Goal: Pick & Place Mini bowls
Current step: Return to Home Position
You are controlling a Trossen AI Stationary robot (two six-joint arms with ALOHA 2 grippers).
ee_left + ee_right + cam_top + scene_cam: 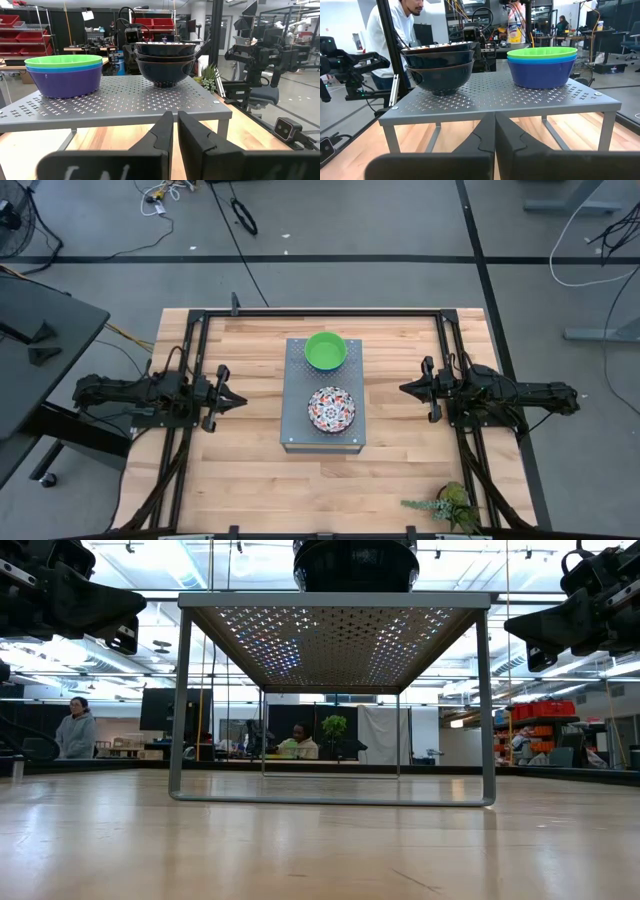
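On the grey perforated shelf (322, 380) at mid-counter (250, 470), two stacks of bowls, side by side, not touching; green bowl (325, 349) topmost at the shelf's far end, nested over a light blue bowl (62, 69) and a dark blue bowl (64, 82); patterned bowl (331, 408) topmost at the near end, dark outside, stack three deep by the wrist views. Left gripper (242, 401) off the shelf's left side, raised to about shelf-top height, aimed at the shelf, fingers (161, 136) together, empty; right gripper (402, 388) mirrored off the right side, fingers (512, 140) pressed together, likewise empty. Small plant (447, 502) at the counter's near right corner.
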